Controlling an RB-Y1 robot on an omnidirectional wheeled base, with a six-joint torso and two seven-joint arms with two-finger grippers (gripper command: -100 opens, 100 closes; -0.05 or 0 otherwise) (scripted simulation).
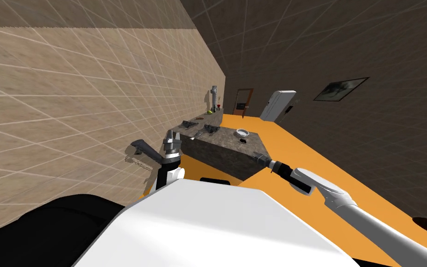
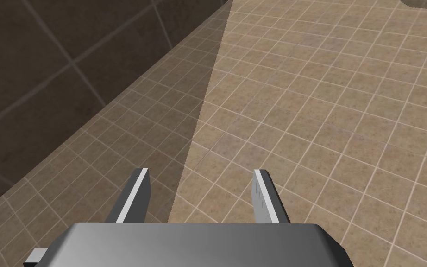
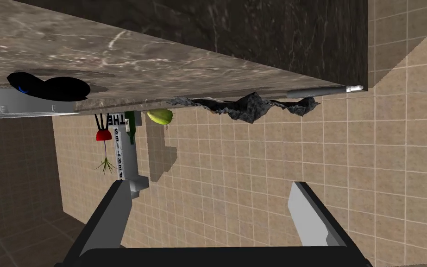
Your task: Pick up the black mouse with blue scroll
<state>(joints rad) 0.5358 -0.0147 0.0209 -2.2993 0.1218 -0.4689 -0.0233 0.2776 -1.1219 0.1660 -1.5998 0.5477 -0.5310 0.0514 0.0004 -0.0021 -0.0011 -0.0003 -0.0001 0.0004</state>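
Nearest, the left hand (image 2: pixel 201 185) is raised at my left side, fingers spread and empty. The right hand (image 3: pixel 208 194) — also spread, gripping nothing — reaches toward the near corner of the grey marbled table (image 3: pixel 161 55). Farther along its top lies the black mouse (image 3: pixel 53 88), a bit of blue at one end, well apart from the fingers. Nothing is done yet — approach, grasp and lift are all left.
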